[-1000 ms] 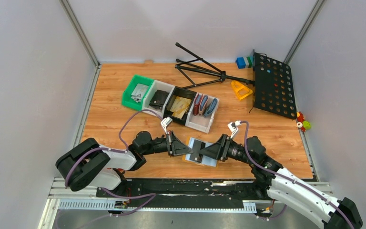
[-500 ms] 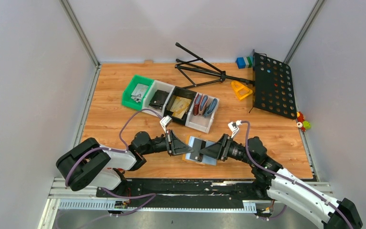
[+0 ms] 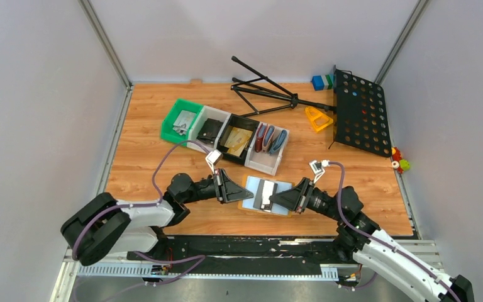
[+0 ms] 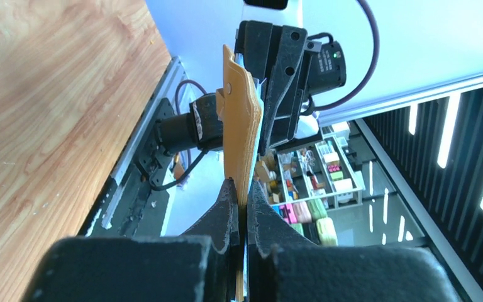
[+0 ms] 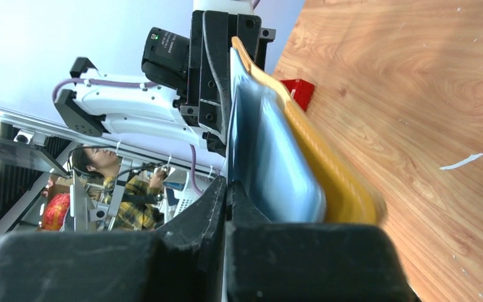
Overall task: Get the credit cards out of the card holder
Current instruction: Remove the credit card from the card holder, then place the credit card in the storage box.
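Mustard card holder hangs open over the table's near side, left gripper clamped on it, right gripper pinched shut at its lining, so pull straight and slowly.

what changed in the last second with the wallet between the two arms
The right gripper, open beside it before, closed at the middle of the card holder. The holder rose slightly, and both arms moved with it. The left gripper stayed shut on the holder's left edge. The row of bins did not move.
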`<state>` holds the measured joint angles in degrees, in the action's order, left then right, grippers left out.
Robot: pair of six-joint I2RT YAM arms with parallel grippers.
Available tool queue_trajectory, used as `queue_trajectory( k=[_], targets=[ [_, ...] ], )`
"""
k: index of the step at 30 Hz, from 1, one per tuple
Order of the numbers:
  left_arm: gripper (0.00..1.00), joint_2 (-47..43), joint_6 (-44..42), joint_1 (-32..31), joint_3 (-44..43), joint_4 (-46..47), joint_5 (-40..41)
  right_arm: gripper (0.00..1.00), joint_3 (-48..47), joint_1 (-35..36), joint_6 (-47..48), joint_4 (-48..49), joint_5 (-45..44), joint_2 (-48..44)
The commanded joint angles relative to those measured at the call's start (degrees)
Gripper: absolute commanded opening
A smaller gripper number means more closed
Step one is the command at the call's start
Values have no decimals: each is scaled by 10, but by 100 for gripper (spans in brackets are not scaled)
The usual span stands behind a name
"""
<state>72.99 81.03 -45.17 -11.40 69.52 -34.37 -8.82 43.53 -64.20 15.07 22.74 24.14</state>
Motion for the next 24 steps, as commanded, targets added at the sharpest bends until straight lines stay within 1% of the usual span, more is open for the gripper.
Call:
queue_trajectory(
  k=[1, 4, 7, 8, 11, 17, 19, 22, 24],
  targets=[
    [0, -75, -58, 21, -10, -107, 9, 0, -12, -1, 17, -61, -45, -42],
    [0, -137, -119, 33, -28, -260, 19, 0, -31, -1, 37, -141, -71, -58],
    [0, -200, -175, 42, -50, -400, 36, 0, -42, -1, 50, -184, -89, -66],
    [0, -215, -188, 46, -56, -432, 42, 0, -44, -1, 53, -191, -91, -66],
    [0, -247, -210, 66, -60, -498, 41, 0, -51, -1, 58, -198, -94, -63],
    [0, -271, -242, 93, -66, -576, 44, 0, -59, -2, 62, -199, -94, -47],
    [0, -273, -273, 94, -79, -631, 64, 0, -64, -1, 66, -201, -97, -41],
    [0, -283, -325, 94, -104, -734, 115, 0, -77, -1, 78, -207, -108, -29],
    [0, -285, -347, 94, -114, -780, 142, 0, -90, -2, 91, -204, -120, -9]
  ],
)
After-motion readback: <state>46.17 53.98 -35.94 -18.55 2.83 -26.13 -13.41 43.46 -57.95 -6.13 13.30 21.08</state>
